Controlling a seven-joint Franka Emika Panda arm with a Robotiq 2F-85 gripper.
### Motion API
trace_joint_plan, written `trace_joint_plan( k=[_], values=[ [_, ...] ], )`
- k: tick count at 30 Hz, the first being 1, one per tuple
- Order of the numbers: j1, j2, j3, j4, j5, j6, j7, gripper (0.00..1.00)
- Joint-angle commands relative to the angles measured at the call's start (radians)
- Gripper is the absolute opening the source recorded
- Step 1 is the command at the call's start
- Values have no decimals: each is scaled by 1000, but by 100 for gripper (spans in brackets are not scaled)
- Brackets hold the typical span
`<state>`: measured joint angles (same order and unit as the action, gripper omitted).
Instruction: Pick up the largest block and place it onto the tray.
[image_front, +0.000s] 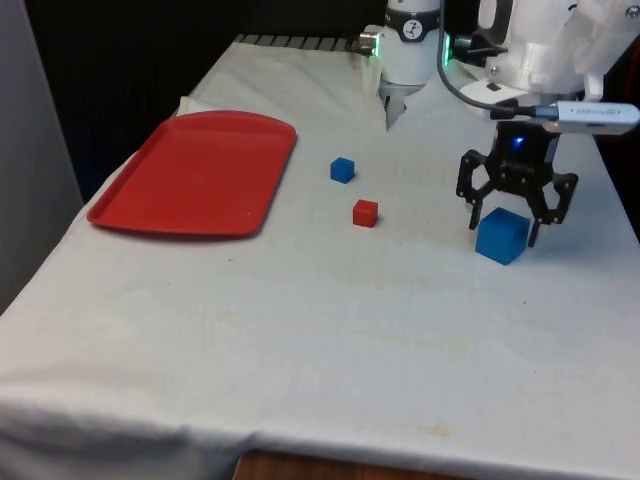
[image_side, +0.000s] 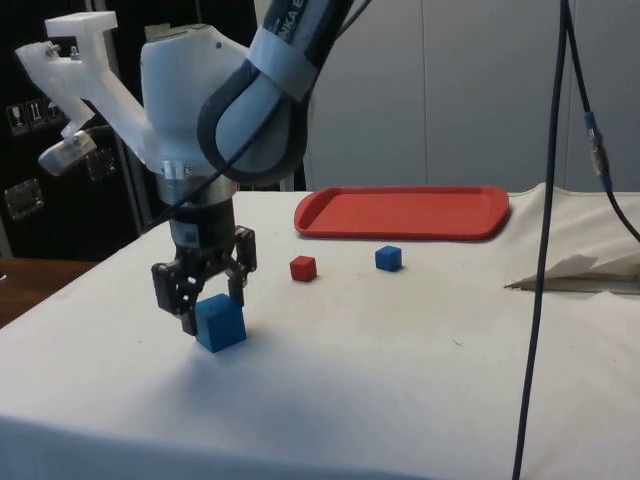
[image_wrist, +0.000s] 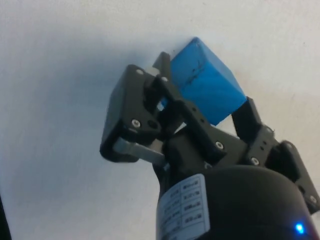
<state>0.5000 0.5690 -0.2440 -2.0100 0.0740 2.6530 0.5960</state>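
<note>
- The large blue block (image_front: 502, 236) is seen resting on the white table (image_front: 330, 320), at the front view's right, well apart from the red tray (image_front: 195, 172).
- The gripper (image_front: 506, 226) is lowered over that block, with one finger on either side of it.
- In the wrist view, the jaws are spread wide about the large blue block (image_wrist: 206, 80); the fingers (image_wrist: 162, 65) are close against its sides, but whether they press on it cannot be told.
- In the side view, the large blue block (image_side: 220, 322) sits flat on the cloth beneath the gripper (image_side: 208, 307), turned slightly so that a corner faces the camera.
- A small red block (image_front: 365, 212) and a small blue block (image_front: 342, 170) are seen between the tray and the large block, near each other but not touching.
- The red tray (image_side: 400, 212) lies flat at the front view's left, with nothing resting on it.
</note>
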Motion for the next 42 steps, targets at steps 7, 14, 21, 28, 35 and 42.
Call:
trace_joint_plan(
  k=[7,14,21,28,35,42],
  values=[
    [2,12,-2,8,0,10,12,3],
    [0,7,0,8,0,1,8,3],
    [0,-24,-22,-2,-3,-18,14,3],
    [1,-64,-39,-10,-7,-52,16,3],
    [5,-120,-48,-12,-12,-104,33,3],
    [1,-162,-55,-15,-17,-143,43,3]
  ],
)
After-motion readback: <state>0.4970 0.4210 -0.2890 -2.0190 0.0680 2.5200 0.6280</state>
